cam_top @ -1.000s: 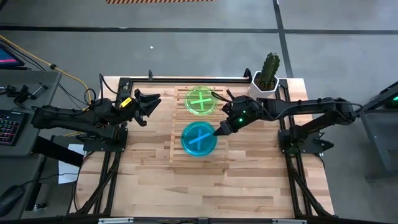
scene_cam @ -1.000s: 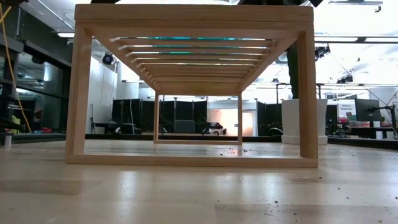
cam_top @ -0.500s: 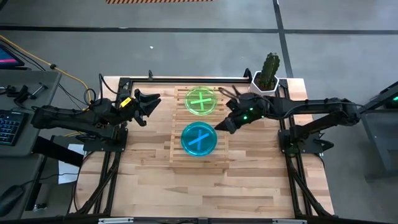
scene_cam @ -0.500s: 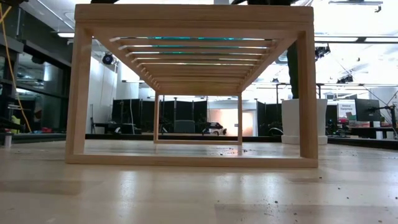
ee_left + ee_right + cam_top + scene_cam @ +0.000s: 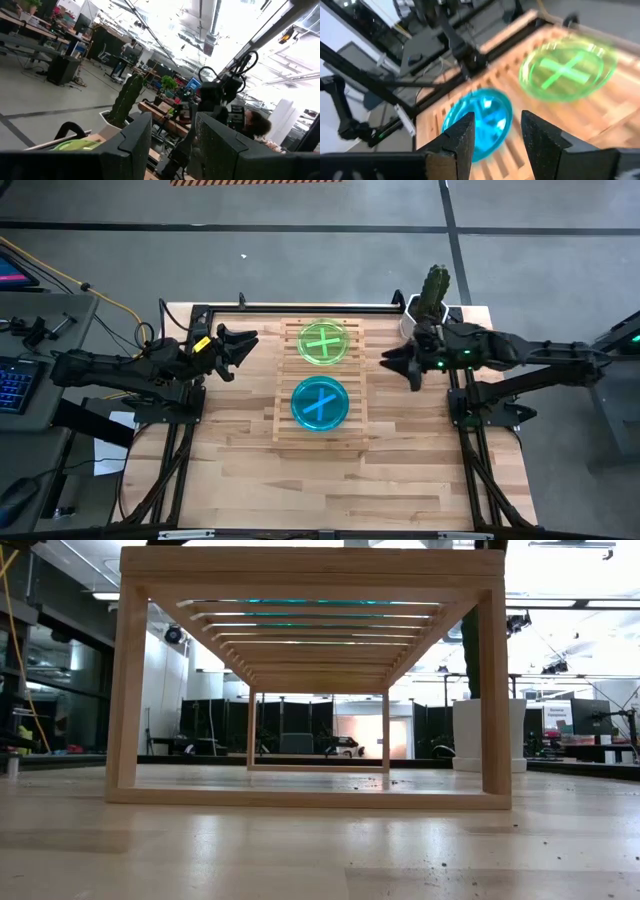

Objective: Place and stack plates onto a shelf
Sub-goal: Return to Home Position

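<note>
The light-wood slatted shelf (image 5: 320, 380) stands in the middle of the table. Two lime green plates (image 5: 323, 342) lie stacked on its far part, their stripes crossed. Two cyan blue plates (image 5: 320, 402) lie stacked on its near part, also crossed. Both stacks show in the right wrist view, the green (image 5: 567, 70) and the blue (image 5: 480, 117). My right gripper (image 5: 398, 363) is open and empty, right of the shelf. My left gripper (image 5: 245, 345) is open and empty, left of the shelf's far corner. In the low view the shelf (image 5: 310, 580) shows cyan through its slats.
A cactus in a white pot (image 5: 432, 302) stands at the table's far right corner, just behind my right arm. Black metal frame rails (image 5: 300, 307) run along the far edge and both sides. Bare wooden table (image 5: 320, 480) lies in front of the shelf.
My right gripper has drawn back from the right rim of the blue plates toward the table's right edge and a little toward the far edge. Both plate stacks have stayed where they were on the shelf.
</note>
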{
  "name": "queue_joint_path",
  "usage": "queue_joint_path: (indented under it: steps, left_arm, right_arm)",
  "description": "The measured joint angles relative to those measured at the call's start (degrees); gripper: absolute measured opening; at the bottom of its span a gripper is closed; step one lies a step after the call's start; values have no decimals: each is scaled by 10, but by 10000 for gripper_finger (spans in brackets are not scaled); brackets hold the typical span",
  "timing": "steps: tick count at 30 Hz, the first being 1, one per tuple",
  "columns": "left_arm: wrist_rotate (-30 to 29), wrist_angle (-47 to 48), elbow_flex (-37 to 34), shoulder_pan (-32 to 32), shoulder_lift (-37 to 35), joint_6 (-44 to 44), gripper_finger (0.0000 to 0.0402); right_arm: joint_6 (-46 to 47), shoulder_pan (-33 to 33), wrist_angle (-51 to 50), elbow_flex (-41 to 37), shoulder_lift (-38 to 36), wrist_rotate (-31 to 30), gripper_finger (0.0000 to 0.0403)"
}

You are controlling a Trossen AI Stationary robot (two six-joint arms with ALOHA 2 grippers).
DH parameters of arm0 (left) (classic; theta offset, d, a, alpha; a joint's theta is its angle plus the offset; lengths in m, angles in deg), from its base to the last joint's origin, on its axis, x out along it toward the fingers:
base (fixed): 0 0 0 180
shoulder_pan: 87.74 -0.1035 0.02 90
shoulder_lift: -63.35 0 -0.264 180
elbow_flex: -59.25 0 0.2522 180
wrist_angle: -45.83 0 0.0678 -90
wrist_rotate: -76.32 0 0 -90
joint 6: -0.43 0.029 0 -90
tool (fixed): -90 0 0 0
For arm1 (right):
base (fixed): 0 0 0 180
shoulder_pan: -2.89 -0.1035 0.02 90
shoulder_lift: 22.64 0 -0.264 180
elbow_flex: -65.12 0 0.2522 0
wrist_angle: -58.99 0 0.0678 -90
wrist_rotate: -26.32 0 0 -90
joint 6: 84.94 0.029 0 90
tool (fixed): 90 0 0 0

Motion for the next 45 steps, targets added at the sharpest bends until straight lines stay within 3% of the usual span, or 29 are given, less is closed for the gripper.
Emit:
queue_joint_path:
  steps: [4,10,28,31,36,45]
  left_arm:
    - [20,0,0,0,0,-16,145]
    - [75,-8,0,0,0,-41,145]
    - [88,-9,0,12,0,-20,142]
    - [135,-7,0,12,-4,2,111]
    - [165,9,0,25,-13,40,13]
    - [155,63,-35,52,-71,65,1]
  right_arm:
    - [-41,-9,32,0,-19,-32,142]
    - [-70,-9,80,0,-20,-28,142]
    - [-66,-9,83,0,-20,-26,142]
    - [-65,-9,83,0,-20,-26,142]
    - [-50,-9,83,0,-20,-25,142]
    - [-27,-9,83,0,-20,-25,142]
